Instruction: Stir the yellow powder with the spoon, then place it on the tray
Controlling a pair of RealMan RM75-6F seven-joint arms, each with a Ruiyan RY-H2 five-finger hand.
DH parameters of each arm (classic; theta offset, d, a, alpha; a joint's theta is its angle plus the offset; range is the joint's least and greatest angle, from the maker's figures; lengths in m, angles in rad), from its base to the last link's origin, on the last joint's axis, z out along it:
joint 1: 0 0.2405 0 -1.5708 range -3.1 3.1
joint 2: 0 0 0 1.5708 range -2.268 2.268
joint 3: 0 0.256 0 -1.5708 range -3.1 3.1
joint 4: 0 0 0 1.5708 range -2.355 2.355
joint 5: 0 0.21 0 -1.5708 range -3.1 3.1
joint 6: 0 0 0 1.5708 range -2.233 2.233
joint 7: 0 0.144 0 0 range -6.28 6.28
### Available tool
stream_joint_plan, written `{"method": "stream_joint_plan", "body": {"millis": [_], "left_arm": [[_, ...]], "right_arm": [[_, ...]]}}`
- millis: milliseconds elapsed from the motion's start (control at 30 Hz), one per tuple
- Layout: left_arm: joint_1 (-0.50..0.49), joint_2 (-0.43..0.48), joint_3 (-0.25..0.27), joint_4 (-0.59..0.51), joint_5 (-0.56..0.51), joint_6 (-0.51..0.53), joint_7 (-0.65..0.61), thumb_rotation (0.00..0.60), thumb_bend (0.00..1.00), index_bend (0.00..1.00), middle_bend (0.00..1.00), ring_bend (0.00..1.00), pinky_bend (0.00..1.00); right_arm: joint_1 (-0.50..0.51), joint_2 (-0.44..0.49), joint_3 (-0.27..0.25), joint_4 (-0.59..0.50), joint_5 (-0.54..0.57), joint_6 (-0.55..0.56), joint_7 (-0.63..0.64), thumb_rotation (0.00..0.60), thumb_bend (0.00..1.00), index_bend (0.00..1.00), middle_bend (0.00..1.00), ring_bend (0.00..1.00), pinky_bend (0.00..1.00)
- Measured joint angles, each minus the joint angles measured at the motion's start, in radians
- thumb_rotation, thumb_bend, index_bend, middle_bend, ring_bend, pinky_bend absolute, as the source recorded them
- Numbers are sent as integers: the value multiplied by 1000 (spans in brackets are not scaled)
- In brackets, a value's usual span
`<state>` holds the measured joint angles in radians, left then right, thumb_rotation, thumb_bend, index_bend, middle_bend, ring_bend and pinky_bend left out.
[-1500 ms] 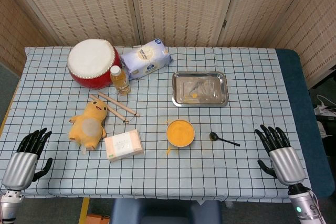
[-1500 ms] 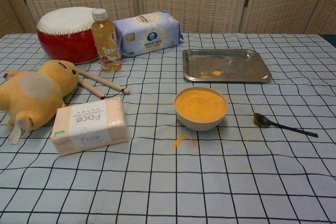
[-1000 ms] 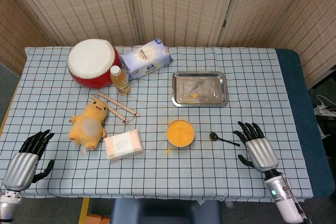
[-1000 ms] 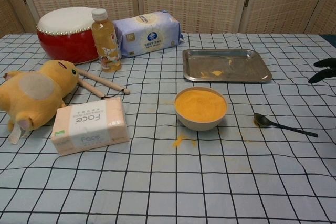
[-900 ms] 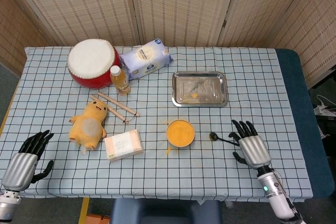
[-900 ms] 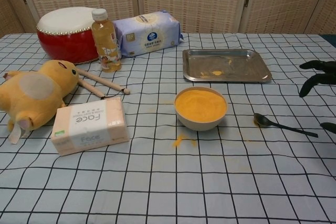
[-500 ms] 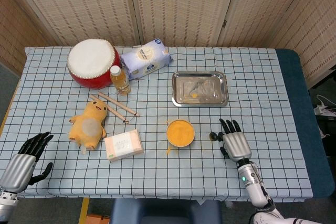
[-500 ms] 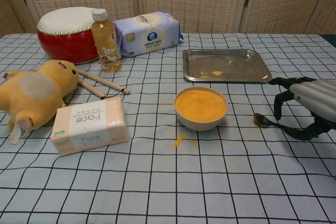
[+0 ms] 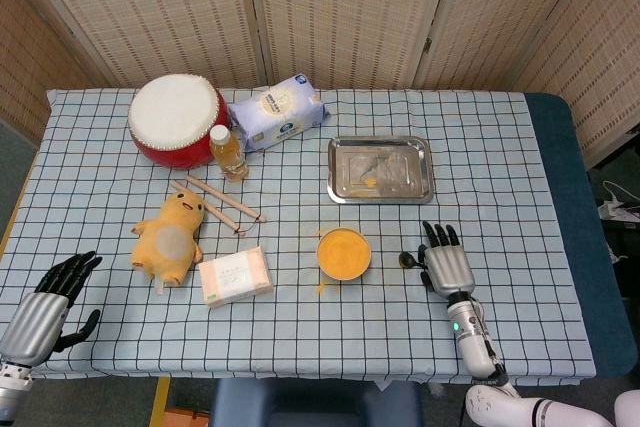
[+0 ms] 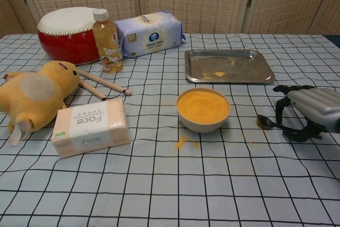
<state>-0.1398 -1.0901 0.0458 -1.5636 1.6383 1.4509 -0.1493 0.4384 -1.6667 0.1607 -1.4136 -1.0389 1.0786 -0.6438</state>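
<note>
Swung in from the table edge to the spoon (image 10: 265,122), right hand (image 9: 447,265) lowered over its handle, fingers curled down but apparently not yet pinching it. Spoon lay flat just right of the bowl of yellow powder (image 9: 344,252), tray (image 9: 381,190) beyond the bowl. Left hand (image 9: 45,309) idle, fingers spread, far left of the bowl. Grasp judged next; stirring not begun.

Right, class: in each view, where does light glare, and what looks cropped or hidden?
Head view: even light, soft shadows, mild sheen on the silver metal tray. Chest view: stronger glare on the tray's rim; the right hand is cropped by the frame edge and hides the black spoon's handle.
</note>
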Motion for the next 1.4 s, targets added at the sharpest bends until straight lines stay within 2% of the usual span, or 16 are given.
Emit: {"method": "stream_joint_plan", "body": {"millis": [933, 1400], "left_arm": [[-7, 11, 4, 2, -11, -20, -8, 600, 445, 0, 0, 0, 102], [-4, 14, 6, 0, -4, -11, -12, 600, 446, 0, 0, 0, 101]], "right_arm": [[34, -40, -25, 45, 29, 25, -2, 600, 377, 528, 0, 0, 0], [24, -36, -41, 30, 5, 73, -6, 600, 394, 668, 0, 0, 0]]}}
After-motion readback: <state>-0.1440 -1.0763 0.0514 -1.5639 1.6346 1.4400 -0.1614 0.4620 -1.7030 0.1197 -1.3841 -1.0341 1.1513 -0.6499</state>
